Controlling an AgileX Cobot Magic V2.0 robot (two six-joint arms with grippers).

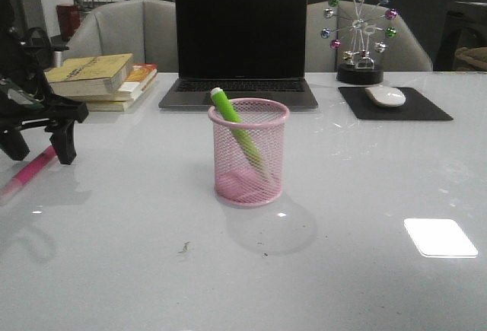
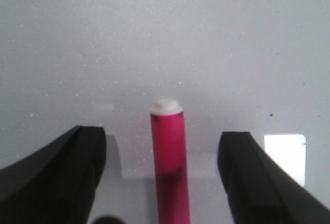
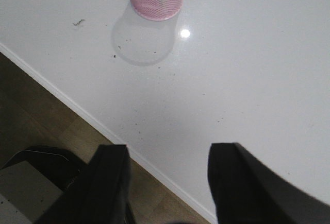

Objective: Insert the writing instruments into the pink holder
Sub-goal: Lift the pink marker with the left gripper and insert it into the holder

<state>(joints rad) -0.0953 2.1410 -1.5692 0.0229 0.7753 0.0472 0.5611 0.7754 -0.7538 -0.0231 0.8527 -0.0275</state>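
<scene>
So the right hand [image 3: 167, 183] is hanging back over the near edge of the worktop [image 1: 365, 270], fingers spread with nothing in them, well away from the action. The left hand [image 2: 162, 177] is the one that matters: it's low at the left side, wide open, straddling the pink marker [image 2: 168, 157], which lies flat on the worktop. From the wrist view the marker's long axis runs straight down the middle of the gap, pale end pointing away from the hand, fingers clear on both sides. Looks like a clean pinch across the barrel. Further in, mid-worktop, the pink holder [image 1: 249, 152] already has the green marker [image 1: 237, 129] leaning inside.
</scene>
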